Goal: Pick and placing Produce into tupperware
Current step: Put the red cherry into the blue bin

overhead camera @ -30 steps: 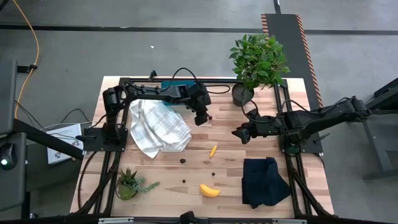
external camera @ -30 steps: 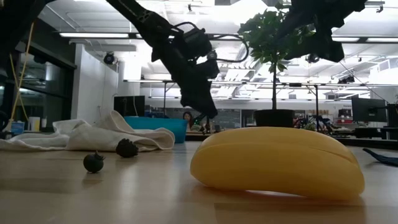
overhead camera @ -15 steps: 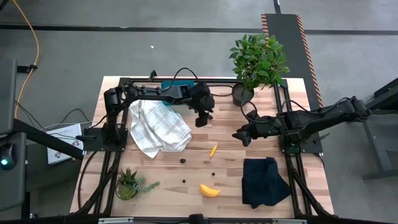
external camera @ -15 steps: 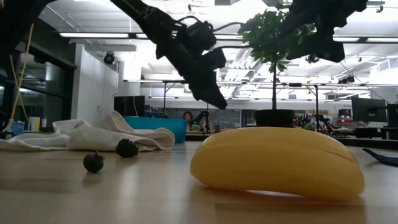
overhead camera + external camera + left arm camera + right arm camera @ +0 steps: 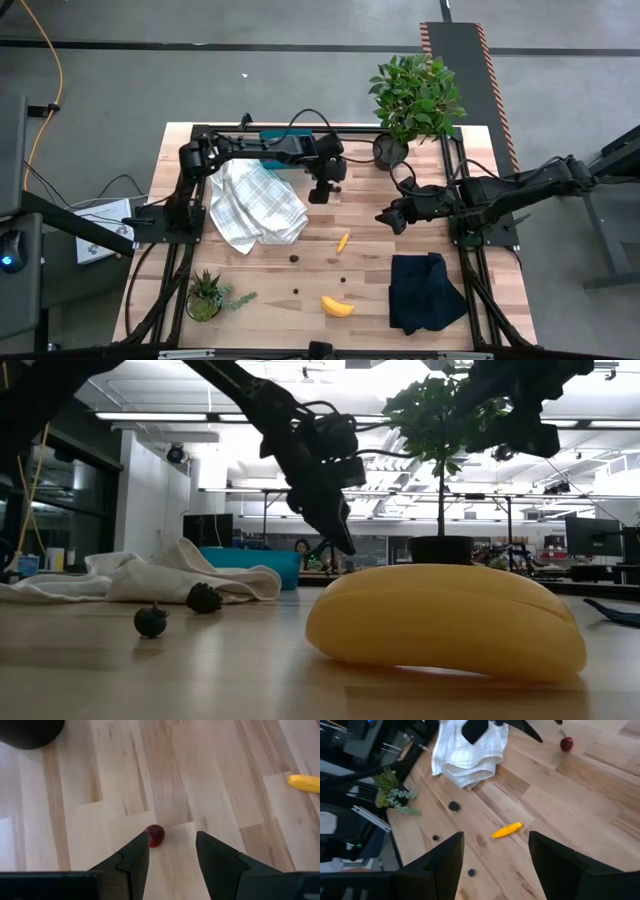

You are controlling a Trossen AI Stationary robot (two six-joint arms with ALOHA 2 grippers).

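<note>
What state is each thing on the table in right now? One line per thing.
Left pincer: open, hovering by the red berry.
Right pincer: open, empty, above the table.
Tupperware: at the far edge, mostly hidden.
Banana: lying loose.
Carrot: lying loose.
White cloth: crumpled.
Black cloth: folded.

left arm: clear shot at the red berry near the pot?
Probably yes. The left end effector hangs open just above the small red fruit, which lies on bare table beside one fingertip. Nothing stands between them, though it needs a slight sideways shift to centre.
</note>
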